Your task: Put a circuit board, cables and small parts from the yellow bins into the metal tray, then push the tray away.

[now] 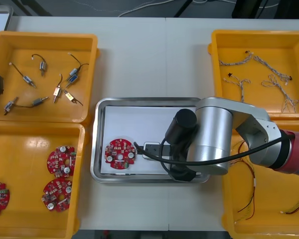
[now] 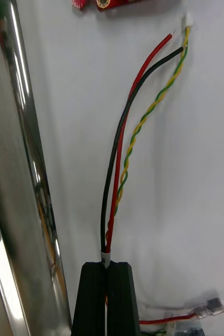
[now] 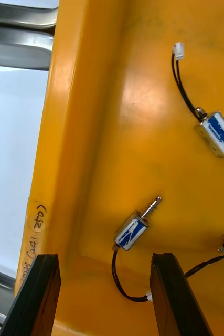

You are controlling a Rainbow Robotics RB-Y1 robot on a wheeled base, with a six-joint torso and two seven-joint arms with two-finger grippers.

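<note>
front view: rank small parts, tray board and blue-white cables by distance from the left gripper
Left gripper, jaws open, is over the far left bin; right gripper grips a cable in the tray.
1. Small parts, same bin.
2. Board, middle, in the tray.
3. Blue-white cables, far right bin.

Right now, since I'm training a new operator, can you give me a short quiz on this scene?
1. True or false: the right tool is shut on cables over the metal tray.
2. How many circuit boards lie in the tray? A none, B one, C three.
3. Which tool stands open over small metal parts in a yellow bin?
Key: 1 true; 2 B; 3 the left tool.
</note>
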